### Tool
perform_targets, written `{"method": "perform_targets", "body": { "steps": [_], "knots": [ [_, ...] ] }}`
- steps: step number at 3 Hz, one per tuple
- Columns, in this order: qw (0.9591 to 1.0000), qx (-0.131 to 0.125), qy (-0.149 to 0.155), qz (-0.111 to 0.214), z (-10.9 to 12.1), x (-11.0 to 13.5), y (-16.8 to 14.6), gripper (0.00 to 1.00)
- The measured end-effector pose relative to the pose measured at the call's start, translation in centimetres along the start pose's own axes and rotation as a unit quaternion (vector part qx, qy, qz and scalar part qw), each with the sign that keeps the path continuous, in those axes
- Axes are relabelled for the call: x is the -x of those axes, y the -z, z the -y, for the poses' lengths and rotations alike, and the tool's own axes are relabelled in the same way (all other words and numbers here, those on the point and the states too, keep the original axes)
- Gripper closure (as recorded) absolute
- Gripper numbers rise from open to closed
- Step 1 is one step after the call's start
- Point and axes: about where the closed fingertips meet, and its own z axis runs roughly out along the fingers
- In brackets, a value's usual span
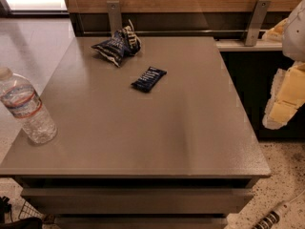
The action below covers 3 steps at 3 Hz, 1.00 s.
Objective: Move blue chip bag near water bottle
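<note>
The blue chip bag (117,45) lies at the far edge of the table (157,137), a bit left of the middle, all crumpled and puffy. The water bottle (26,109) stands upright at the near left edge. The two are well apart. Just to the near right of the bag lies a small flat bar wrapper (148,78) — that is not the one to pick.

The gripper (282,104) hangs off to the right, past the table's right edge and well away from the bag. It is open. It has hold of none of the things on the table.

So the first step, I think, is to reach for the bag. A good way is to come down on it from above and squeeze its fat middle, since the thin foil edges may slip out. The arm should pass above the wrapper and not bump it. Then lift the bag a little, carry it to the near left, and set it down just beside the bottle — not on it. The bottle is tall and close to the edge, so a knock could tip it off.

Some things are hard to make out. The gripper is partly cut off at the right side, and I cannot make out its shape. The white letters on the bag cannot be read. A striped thing (270,218) on the floor at the bottom right is cut off too.
</note>
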Motion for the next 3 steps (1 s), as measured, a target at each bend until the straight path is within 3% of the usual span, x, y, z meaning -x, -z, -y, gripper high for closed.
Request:
{"method": "perform_targets", "body": {
  "steps": [1, 2, 3],
  "knots": [
    [1.0000, 0.000, 0.000, 0.000, 0.0, 0.0, 0.0, 0.00],
    [0.9999, -0.012, 0.000, 0.010, 1.8, 0.3, 0.0, 0.00],
    [0.9962, -0.054, 0.014, 0.067, 8.1, 2.0, -0.5, 0.00]
  ]
}}
